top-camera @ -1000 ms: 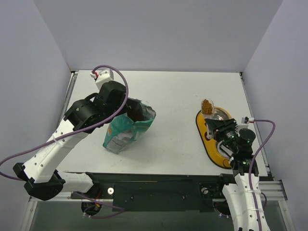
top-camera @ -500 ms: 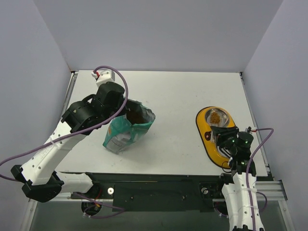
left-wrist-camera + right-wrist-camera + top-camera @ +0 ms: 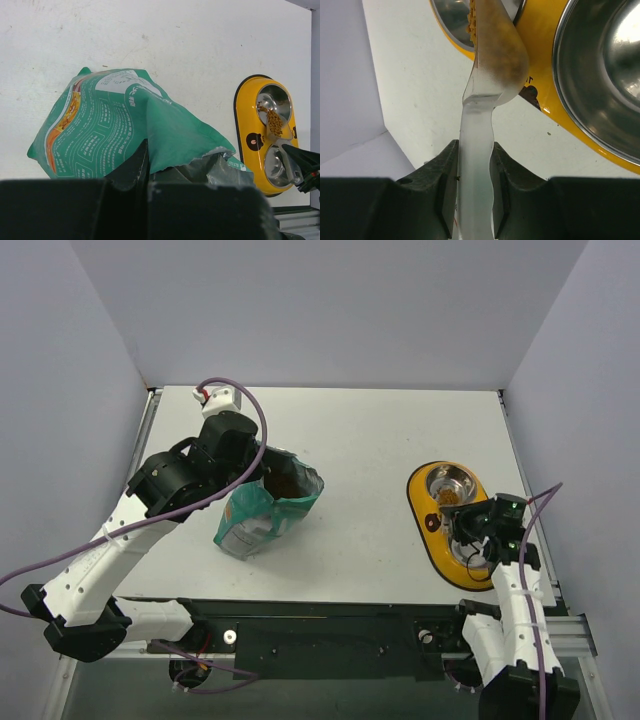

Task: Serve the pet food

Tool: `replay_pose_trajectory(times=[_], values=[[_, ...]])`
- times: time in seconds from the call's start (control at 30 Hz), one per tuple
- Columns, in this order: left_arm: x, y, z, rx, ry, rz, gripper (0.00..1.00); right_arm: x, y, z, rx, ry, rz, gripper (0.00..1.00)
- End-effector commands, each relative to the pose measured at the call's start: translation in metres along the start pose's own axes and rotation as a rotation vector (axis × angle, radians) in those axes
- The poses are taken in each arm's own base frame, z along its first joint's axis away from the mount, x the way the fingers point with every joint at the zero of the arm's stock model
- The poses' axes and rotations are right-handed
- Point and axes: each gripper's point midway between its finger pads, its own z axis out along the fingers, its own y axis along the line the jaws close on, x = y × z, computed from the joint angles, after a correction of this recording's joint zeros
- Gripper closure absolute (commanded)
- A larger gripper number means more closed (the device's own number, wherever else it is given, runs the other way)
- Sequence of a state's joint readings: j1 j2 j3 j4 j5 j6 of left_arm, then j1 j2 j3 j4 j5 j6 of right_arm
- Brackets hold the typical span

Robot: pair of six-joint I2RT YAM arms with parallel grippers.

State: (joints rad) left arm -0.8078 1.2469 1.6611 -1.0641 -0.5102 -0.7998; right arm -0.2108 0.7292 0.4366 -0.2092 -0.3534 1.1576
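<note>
Two steel bowls sit in a yellow feeder (image 3: 420, 508) at the right of the bench (image 3: 380, 430). My right end effector (image 3: 475, 165) is clamped on the handle of a clear scoop (image 3: 496, 55) held just above them. The scoop's head is tilted over the near rim of the far bowl (image 3: 448, 478). The pet food (image 3: 273, 121) shows as a golden-brown streak of pellets at the scoop's lip, over that bowl. The near bowl (image 3: 275, 164) lies partly under my right arm in the overhead view. On the left, well apart from the feeder, my left end effector (image 3: 147, 167) is clenched on the torn top edge of a teal bag (image 3: 125, 120). The bag leans on the bench with its mouth open.
</note>
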Motion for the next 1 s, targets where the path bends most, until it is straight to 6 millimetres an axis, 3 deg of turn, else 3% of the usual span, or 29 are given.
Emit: replay_pose_trajectory(times=[0.0, 0.47, 0.73, 0.97], values=[[-0.027, -0.017, -0.015, 0.101, -0.081, -0.066, 1.0, -0.004, -0.007, -0.011, 0.16, 0.037, -0.038, 1.0], [-0.025, -0.023, -0.012, 0.122, -0.091, -0.159, 1.0, -0.033, 0.004, -0.039, 0.522, 0.09, -0.134, 1.0], [-0.013, -0.031, -0.006, 0.156, -0.034, -0.105, 1.0, -0.042, 0.026, -0.065, 0.495, 0.078, -0.279, 1.0], [0.003, -0.042, -0.008, 0.217, 0.055, -0.048, 1.0, -0.022, 0.042, -0.098, 0.368, 0.095, -0.522, 1.0]])
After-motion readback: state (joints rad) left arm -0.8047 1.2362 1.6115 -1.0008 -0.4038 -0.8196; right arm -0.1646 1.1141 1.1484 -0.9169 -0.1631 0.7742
